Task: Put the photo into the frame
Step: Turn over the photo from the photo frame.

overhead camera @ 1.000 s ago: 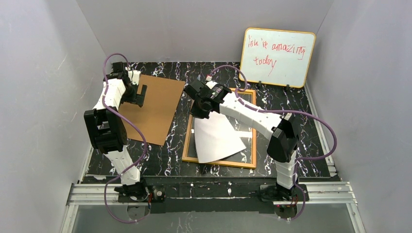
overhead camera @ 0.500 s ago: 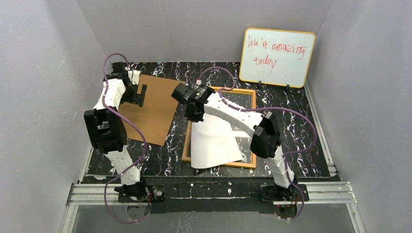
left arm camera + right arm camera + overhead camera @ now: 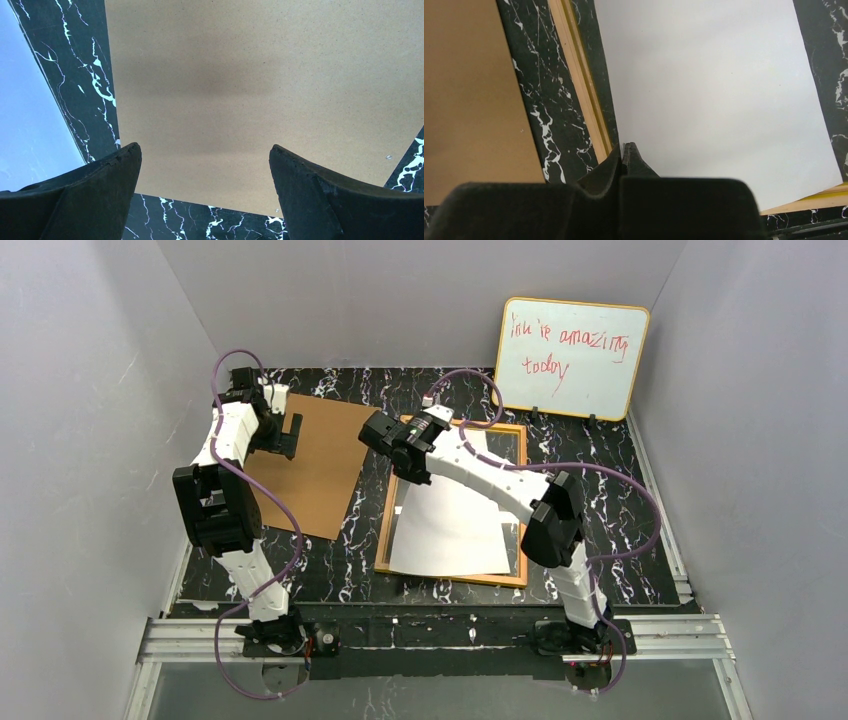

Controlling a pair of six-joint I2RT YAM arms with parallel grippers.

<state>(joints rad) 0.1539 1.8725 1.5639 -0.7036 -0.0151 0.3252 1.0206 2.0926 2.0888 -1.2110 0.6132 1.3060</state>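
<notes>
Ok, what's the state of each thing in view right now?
photo: white back up, lying over the frame.
frame: flat, wooden back rim up.
backing board: flat, left of the frame.
whiteboard: upright, written on.
left gripper: open above backing board.
right gripper: shut on the photo's edge.

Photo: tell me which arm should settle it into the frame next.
Right. The right gripper is shut on the edge of the photo, over the frame. The left gripper hangs open over the brown board, off to the frame's side.
</notes>
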